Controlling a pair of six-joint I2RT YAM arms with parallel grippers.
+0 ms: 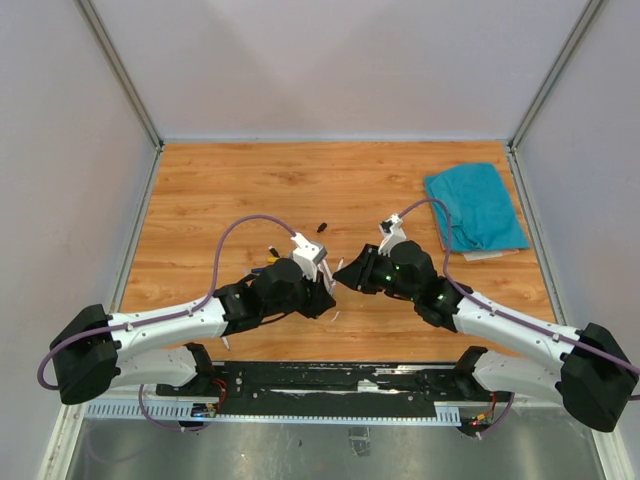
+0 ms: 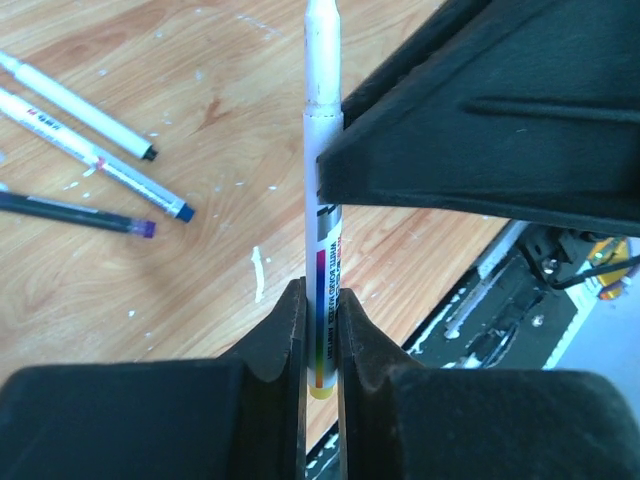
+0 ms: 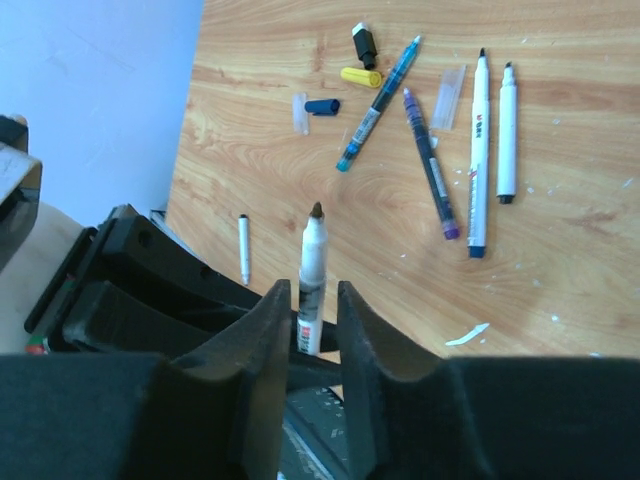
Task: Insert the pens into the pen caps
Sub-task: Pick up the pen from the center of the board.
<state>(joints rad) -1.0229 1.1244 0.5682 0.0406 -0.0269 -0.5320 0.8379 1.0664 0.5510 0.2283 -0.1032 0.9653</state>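
My left gripper is shut on a white pen near its yellow end and holds it above the table. The pen's dark bare tip points away in the right wrist view. My right gripper is open, with its jaws on either side of this pen; the pen lies against one finger, with a gap to the other. One right finger partly hides the pen in the left wrist view. On the table lie a black cap, a yellow cap, a blue cap and several loose pens. The grippers meet at mid-table, left and right.
A teal cloth lies at the back right. A teal pen, a purple-tipped pen and a short white pen lie on the wood. Three pens lie behind the left gripper. Small white scraps dot the table.
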